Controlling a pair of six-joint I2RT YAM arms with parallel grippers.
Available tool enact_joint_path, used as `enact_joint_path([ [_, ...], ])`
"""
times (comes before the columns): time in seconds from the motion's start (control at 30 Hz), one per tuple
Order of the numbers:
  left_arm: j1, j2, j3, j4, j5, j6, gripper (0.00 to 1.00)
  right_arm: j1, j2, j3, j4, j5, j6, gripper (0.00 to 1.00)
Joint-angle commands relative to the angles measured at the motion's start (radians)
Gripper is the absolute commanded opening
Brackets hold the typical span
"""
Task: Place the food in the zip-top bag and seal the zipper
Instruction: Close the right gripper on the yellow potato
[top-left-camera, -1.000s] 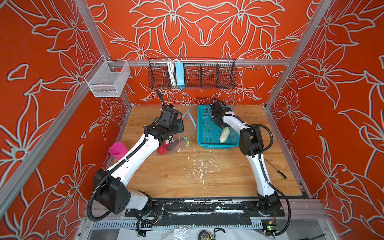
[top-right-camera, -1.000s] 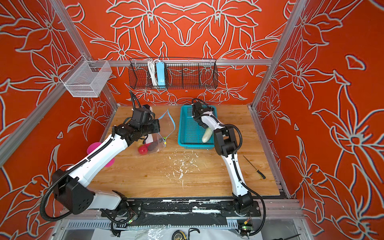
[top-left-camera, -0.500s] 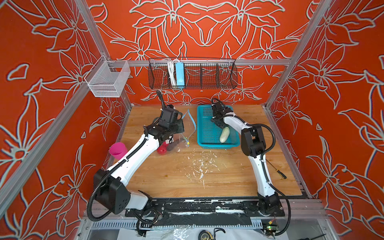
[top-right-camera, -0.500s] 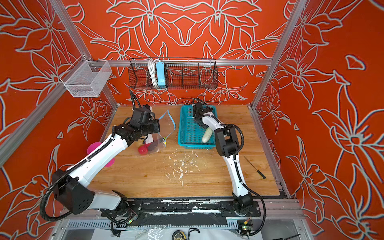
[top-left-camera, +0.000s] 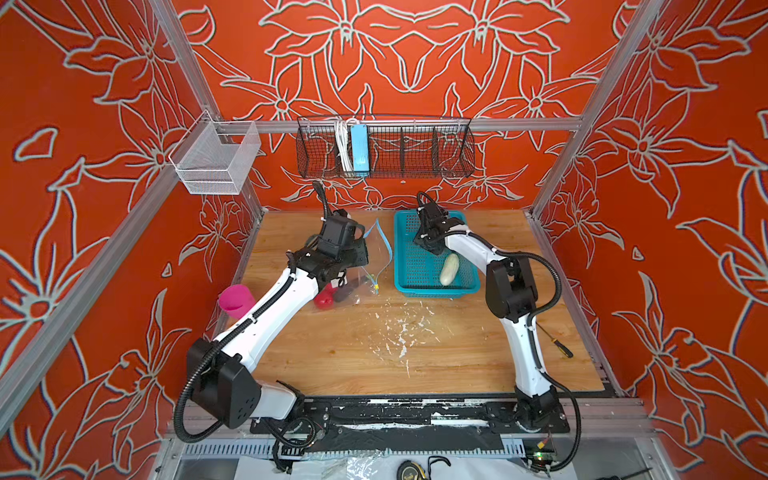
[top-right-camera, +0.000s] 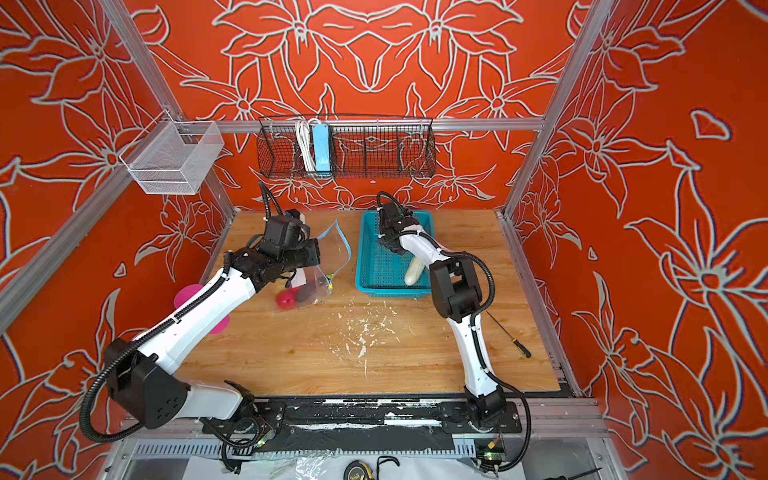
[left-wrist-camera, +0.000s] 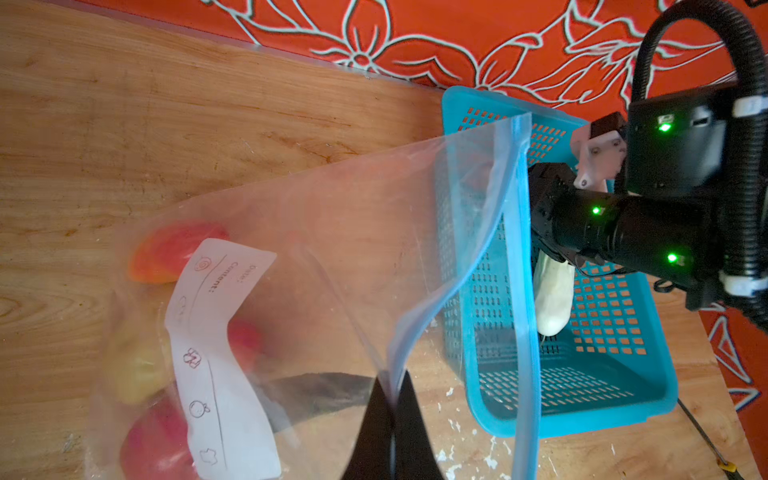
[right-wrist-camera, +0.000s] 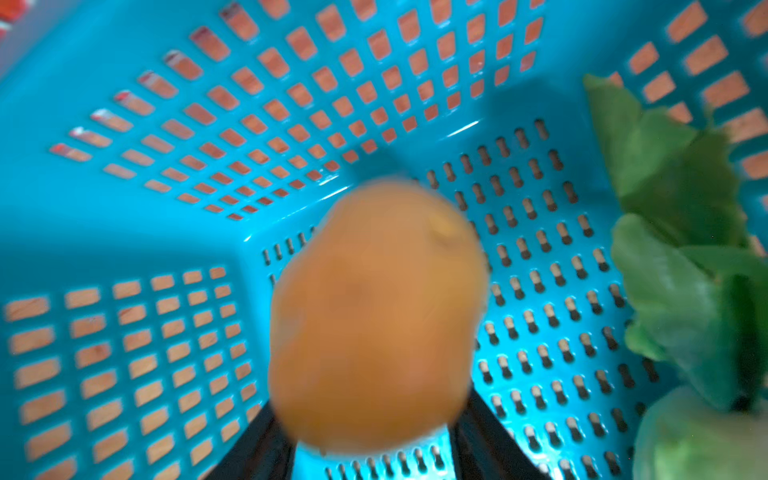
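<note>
The clear zip-top bag (left-wrist-camera: 353, 232) lies left of the teal basket (top-left-camera: 436, 286), its mouth lifted and gaping. My left gripper (left-wrist-camera: 390, 386) is shut on the mouth's edge, where the light-blue zipper (left-wrist-camera: 521, 291) runs. A yellowish slider (top-left-camera: 376, 286) sits at the strip's lower end. Inside the bag are a red apple (top-left-camera: 324, 300), a red-yellow fruit (left-wrist-camera: 166, 253) and a dark eggplant (left-wrist-camera: 316, 392), behind a white label (left-wrist-camera: 216, 357). My right gripper (right-wrist-camera: 370, 415) is down in the basket, its fingers against both sides of a tan potato (right-wrist-camera: 374, 316). A white radish (top-left-camera: 449, 269) with green leaves (right-wrist-camera: 673, 208) lies beside it.
A pink cup (top-left-camera: 236, 300) stands at the table's left edge under my left arm. A screwdriver (top-left-camera: 559, 347) lies near the right edge. White scraps (top-left-camera: 399, 332) litter the middle. A black wire rack (top-left-camera: 384, 145) and a white mesh bin (top-left-camera: 216, 160) hang above.
Both arms stand nearly where they were in the top views. The left gripper still holds the bag's mouth up; the right wrist stays low in the basket.
</note>
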Motion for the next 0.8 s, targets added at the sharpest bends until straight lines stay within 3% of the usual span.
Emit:
enact_joint_path([
  [0.0,0.004,-0.007,0.012,-0.007,0.007,-0.016,0.0,-0.004,-0.043,-0.014,-0.005,-0.056,-0.022,0.52],
  [0.07,0.004,-0.005,0.013,-0.007,0.01,-0.016,0.0,-0.009,-0.03,0.012,-0.028,-0.09,-0.037,0.64],
  [0.43,0.004,-0.022,0.01,-0.005,0.006,-0.014,0.0,-0.017,0.01,0.167,-0.192,-0.04,-0.082,0.74],
  [0.57,0.004,-0.023,0.008,-0.004,0.001,-0.013,0.0,-0.017,0.048,0.287,-0.263,0.012,-0.21,0.75],
  [0.7,0.004,-0.023,0.008,-0.005,0.008,-0.017,0.0,-0.018,0.155,0.509,-0.442,0.114,-0.34,0.86],
  [0.77,0.004,-0.025,0.008,-0.004,0.01,-0.016,0.0,-0.02,0.185,0.55,-0.448,0.123,-0.433,0.89],
])
